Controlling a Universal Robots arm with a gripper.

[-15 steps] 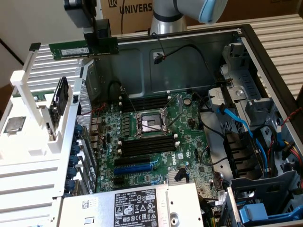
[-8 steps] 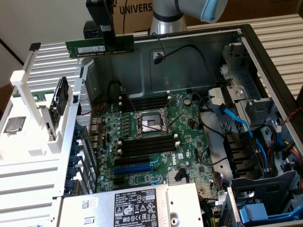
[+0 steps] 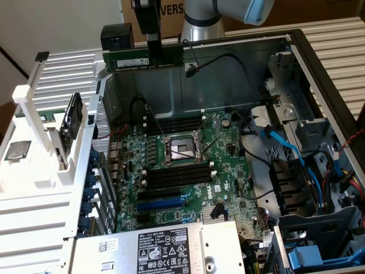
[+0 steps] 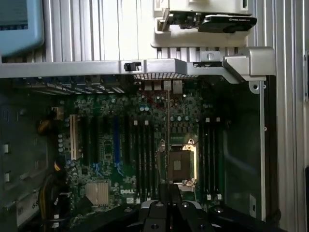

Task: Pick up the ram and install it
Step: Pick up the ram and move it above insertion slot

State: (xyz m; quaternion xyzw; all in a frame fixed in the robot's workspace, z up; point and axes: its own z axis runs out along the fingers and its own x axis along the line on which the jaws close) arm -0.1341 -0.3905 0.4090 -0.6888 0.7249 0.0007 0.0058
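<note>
My gripper (image 3: 153, 50) is shut on the ram (image 3: 142, 59), a long dark-green stick with a white label strip. I hold it level in the air above the open computer case (image 3: 228, 80). In the wrist view the ram (image 4: 167, 140) shows edge-on as a thin line rising from the gripper (image 4: 166, 195). Below lies the green motherboard (image 3: 228, 171), with black memory slots (image 3: 177, 124) behind the CPU socket (image 3: 181, 149) and further slots (image 3: 178, 174) in front of it. The ram hangs well above the slots and touches nothing else.
A blue expansion slot (image 3: 162, 202) and the power supply (image 3: 165, 248) lie toward the front. Blue cables and drive bays (image 3: 296, 154) crowd the exterior view's right. A white fixture (image 3: 40, 171) at the exterior view's left holds a CPU chip (image 3: 17, 149) and a black card (image 3: 73, 121).
</note>
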